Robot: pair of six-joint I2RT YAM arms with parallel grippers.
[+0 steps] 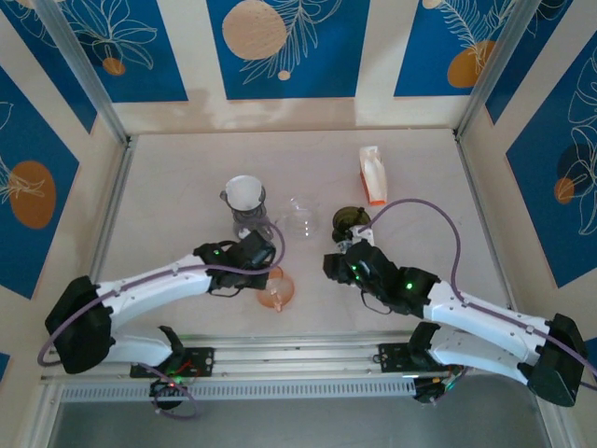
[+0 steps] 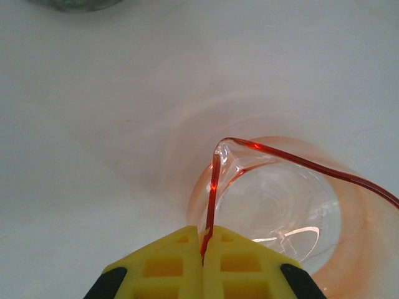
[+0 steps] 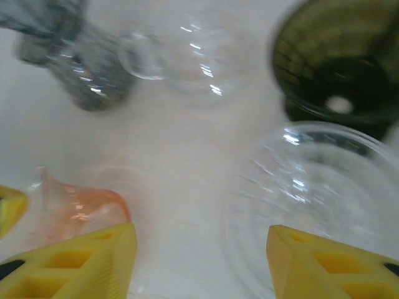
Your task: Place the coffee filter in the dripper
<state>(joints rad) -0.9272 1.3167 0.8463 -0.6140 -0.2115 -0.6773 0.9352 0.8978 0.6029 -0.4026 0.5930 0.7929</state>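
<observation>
I had open tabletop (image 1: 168, 205) along the left side and far edge. Mid-table was crowded: a grey glass dripper (image 1: 250, 220) with a white paper filter (image 1: 244, 191), a clear glass cup (image 1: 298, 217) and a dark olive dripper (image 1: 350, 220) stood near one another (narrow gaps), an orange translucent glass jug (image 1: 276, 291) nearer.

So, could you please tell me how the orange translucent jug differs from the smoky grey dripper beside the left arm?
The orange translucent plastic jug is empty; the smoky grey translucent dripper holds a white paper filter. The orange jug's rim is pinched by the shut left end effector, while the grey dripper stands free behind it. Both are see-through, but only the grey one is funnel-shaped.
</observation>
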